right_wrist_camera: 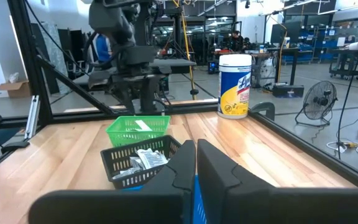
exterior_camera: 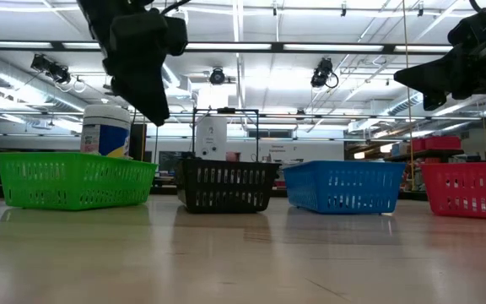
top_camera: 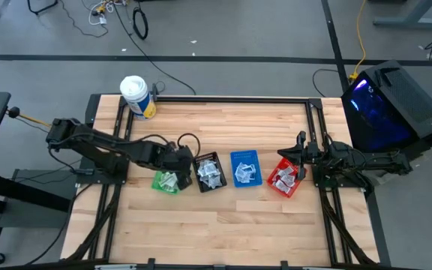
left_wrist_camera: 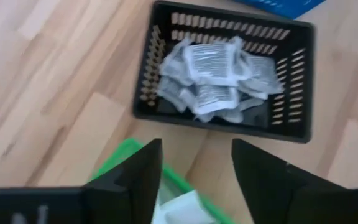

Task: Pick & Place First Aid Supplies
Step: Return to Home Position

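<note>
Picking step, seemingly — left gripper (top_camera: 175,162) spread empty above green bin (top_camera: 156,186) left of centre, sachets (top_camera: 210,174) lying in all four bins mid-frame, right gripper (top_camera: 300,155) closed empty beside red bin (top_camera: 273,182) — next, probably closing the left gripper at the green bin.

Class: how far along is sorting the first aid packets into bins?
Done: packets lie in the green bin, black bin, blue bin and red bin; none loose on the table. In hand: nothing; left gripper open over the green bin, right gripper shut. Left: probably more packets to pick.
</note>
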Robot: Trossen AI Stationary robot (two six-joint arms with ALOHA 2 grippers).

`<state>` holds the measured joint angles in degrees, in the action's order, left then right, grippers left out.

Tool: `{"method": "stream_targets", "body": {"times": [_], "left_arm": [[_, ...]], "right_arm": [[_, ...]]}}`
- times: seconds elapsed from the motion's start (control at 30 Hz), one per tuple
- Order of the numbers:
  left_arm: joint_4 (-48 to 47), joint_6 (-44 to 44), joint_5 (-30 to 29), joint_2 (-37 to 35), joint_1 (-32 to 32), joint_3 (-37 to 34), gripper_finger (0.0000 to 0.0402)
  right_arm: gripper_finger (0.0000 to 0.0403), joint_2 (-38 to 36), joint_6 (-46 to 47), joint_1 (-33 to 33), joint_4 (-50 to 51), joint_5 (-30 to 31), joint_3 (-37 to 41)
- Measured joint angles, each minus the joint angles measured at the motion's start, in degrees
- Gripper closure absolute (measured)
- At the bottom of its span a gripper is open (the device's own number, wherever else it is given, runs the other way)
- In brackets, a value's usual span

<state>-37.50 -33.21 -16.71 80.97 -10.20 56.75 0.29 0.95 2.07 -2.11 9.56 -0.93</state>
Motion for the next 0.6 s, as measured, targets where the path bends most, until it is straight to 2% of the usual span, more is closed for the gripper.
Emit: {"method": "stream_targets", "body": {"times": [0.23,0.47,0.6], "left_arm": [[6.8,1.0,2.0,-0.1,-1.9,-4.0,0.0288],[11.7,6.8,2.0,-4.8,-2.2,-9.9,0.0384],[14.2,10.1,3.1,-8.7,-2.3,-12.6,0.0392]], "right_arm": [[0.0380,0.0,0.0,0.0,0.0,0.0,0.0],[0.0380,0.0,0.0,0.0,0.0,0.0,0.0],[0.0380,0.0,0.0,0.0,-0.1,0.0,0.0]]}}
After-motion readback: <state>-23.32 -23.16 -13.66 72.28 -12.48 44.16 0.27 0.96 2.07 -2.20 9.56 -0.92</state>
